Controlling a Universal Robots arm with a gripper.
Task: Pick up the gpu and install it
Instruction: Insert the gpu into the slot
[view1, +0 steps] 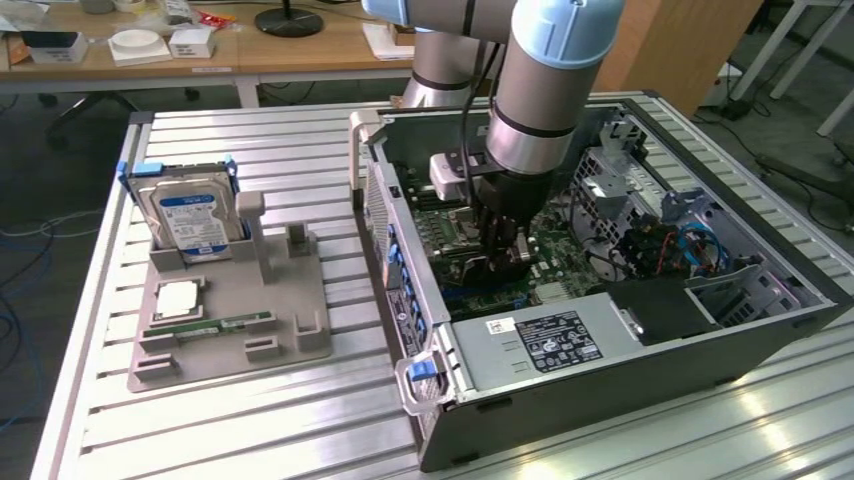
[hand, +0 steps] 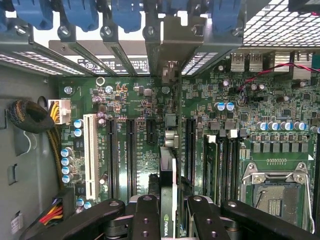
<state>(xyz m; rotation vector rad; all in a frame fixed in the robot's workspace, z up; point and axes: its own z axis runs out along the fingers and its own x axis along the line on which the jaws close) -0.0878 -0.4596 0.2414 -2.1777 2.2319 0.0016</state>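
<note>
Wrist view: claw (hand: 170, 202) clenched on gpu (hand: 168, 167)
Card held edge-on, long axis parallel to the black slots (hand: 131, 150) beneath it

Surfaces you're seeing:
Ribbed bare-metal table (view1: 267, 420), matt grey plastic fixture (view1: 227, 330), dark sheet-metal case (view1: 641, 380), matt black gpu (hand: 168, 192).

An open computer case (view1: 627, 385) lies toward the slatted tabletop's (view1: 267, 150) edge at the exterior view's right, its power supply (view1: 554, 340) at the near end. Toward the opposite edge, a gray fixture (view1: 287, 300) holds an upright hard drive (view1: 191, 218), a processor chip (view1: 178, 298) and a green memory stick (view1: 214, 326).
</note>
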